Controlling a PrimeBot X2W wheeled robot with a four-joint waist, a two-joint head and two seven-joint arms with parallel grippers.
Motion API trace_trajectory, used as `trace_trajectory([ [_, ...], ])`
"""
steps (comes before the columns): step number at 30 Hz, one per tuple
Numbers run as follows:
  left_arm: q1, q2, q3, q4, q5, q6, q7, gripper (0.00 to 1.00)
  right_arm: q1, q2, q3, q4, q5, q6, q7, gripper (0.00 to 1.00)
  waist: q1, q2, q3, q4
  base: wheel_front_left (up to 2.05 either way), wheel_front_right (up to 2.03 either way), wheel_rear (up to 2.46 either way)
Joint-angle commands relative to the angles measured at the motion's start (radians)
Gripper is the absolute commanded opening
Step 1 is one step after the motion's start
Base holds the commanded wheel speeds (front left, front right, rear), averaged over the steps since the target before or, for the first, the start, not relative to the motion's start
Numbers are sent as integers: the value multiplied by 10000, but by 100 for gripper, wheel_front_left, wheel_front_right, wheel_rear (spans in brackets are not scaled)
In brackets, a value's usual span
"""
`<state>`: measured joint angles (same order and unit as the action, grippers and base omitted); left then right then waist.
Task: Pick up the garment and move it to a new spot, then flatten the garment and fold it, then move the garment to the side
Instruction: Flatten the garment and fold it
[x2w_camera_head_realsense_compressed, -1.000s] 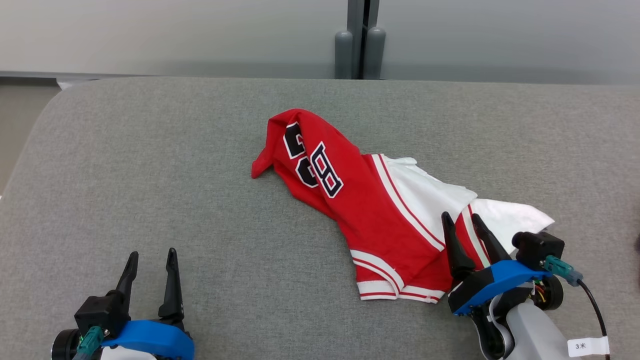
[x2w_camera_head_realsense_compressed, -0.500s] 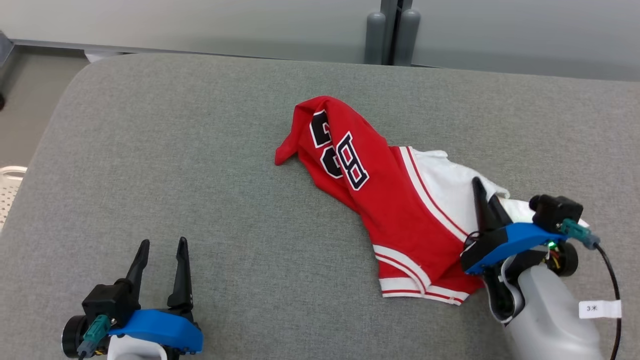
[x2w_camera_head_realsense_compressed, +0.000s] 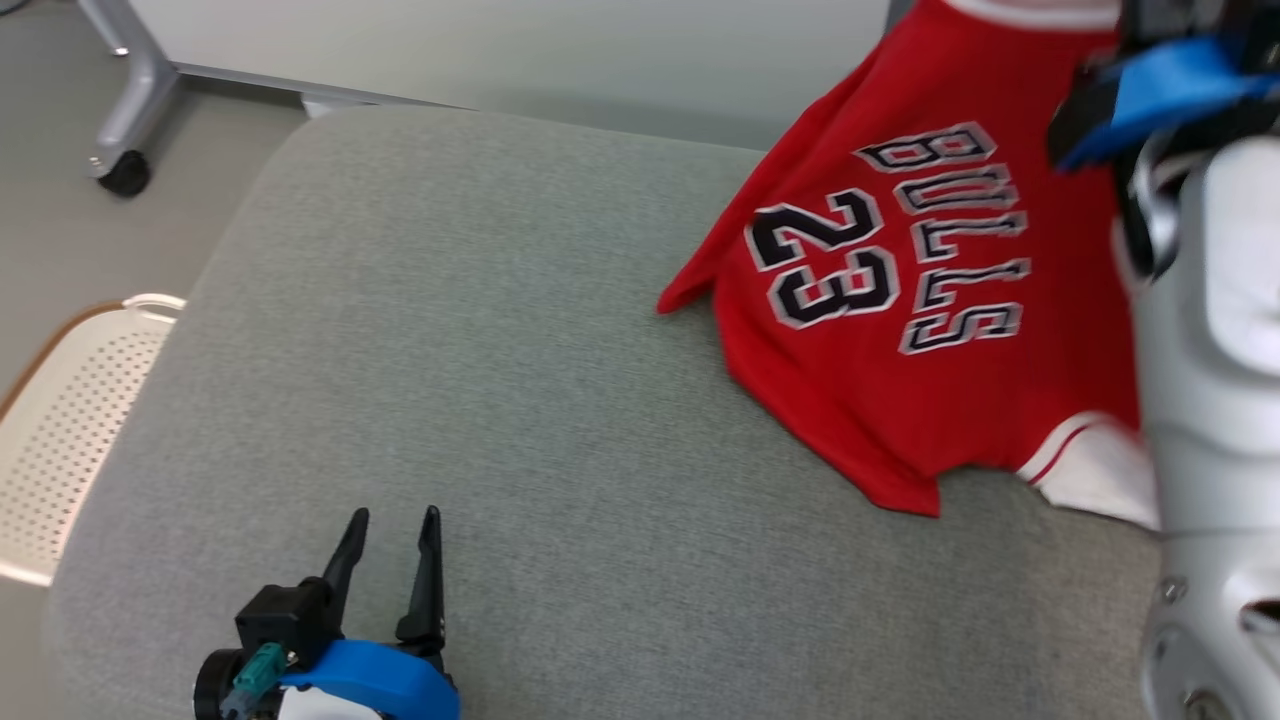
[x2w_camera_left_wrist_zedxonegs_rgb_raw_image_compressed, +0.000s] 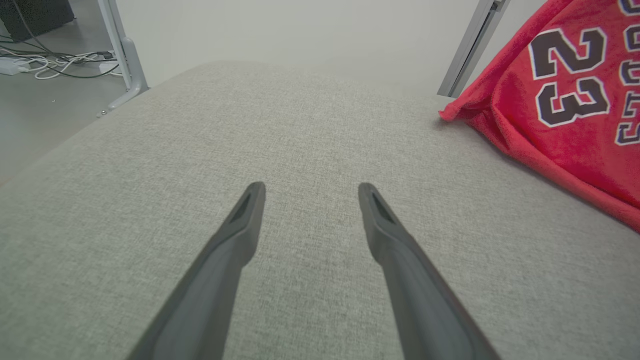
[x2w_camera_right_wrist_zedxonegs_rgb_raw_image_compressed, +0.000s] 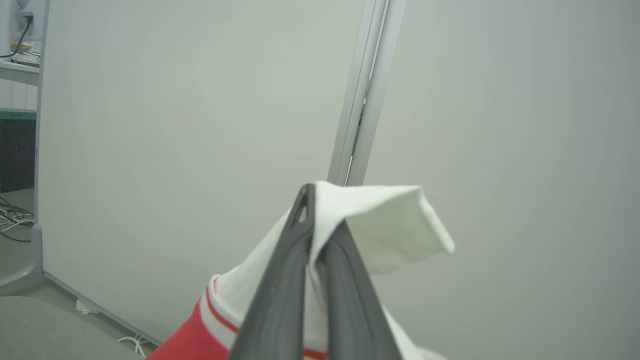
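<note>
At 7 o'clock in the head view, nearest the robot, the left gripper (x2w_camera_head_realsense_compressed: 396, 514) hovers low over the grey upholstered desk (x2w_camera_head_realsense_compressed: 480, 350). Its jaws are wide apart and hold nothing. Off the desk's edge at 9 o'clock sits a pale perforated basket (x2w_camera_head_realsense_compressed: 70, 400).

Farther out, from 1 to 4 o'clock, the garment (x2w_camera_head_realsense_compressed: 900, 330) hangs as a slanted sheet. It is a red jersey with dark lettering and white trim. Its lower edge and a red corner pointing toward 9 o'clock appear to rest on the desk, and the rest is in the air.

Above it at 1 o'clock is the right gripper (x2w_camera_right_wrist_zedxonegs_rgb_raw_image_compressed: 319, 235). The right wrist view shows its jaws pinched tight on a fold of the white part beside the red-striped band, with a white flap poking past the tips. A pale partition (x2w_camera_right_wrist_zedxonegs_rgb_raw_image_compressed: 150, 125) stands behind.

The jersey looks light and limp, so it will likely drape, swing and drag on the rough upholstery rather than slide. A single pinch on a thin fold may slip under a tug. The thicker striped band should give a surer bite. For flattening, a second hold on the trailing red corner or the hem would spread it.
</note>
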<state>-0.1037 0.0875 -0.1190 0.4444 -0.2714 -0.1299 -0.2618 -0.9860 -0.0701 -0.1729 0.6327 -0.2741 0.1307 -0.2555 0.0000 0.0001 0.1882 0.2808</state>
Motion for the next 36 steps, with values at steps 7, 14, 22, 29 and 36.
trace_trajectory([
  [7,164,-165,-433,158,16,-14,-44,100,-2107,-1089,913,173,-1394,1,-24,0,0,-1,-468,748,0,0,0],
  [14,515,-240,-95,83,76,-14,-44,100,-1665,-1121,1546,-299,-510,-1,-98,0,0,-1,-596,319,0,0,0],
  [22,554,-190,-60,-71,115,-14,-46,100,2884,-1026,1084,-2500,731,1,-101,0,0,-1,-594,-957,0,0,0],
  [29,702,-49,5,-76,132,-15,-44,100,7247,-379,-439,-3764,1252,-1,-107,0,0,-1,-625,-1872,0,0,0],
  [36,649,54,63,-131,138,-15,-44,100,9115,51,-281,-4002,802,-1,-107,15,0,-1,-561,-2573,0,0,0],
])
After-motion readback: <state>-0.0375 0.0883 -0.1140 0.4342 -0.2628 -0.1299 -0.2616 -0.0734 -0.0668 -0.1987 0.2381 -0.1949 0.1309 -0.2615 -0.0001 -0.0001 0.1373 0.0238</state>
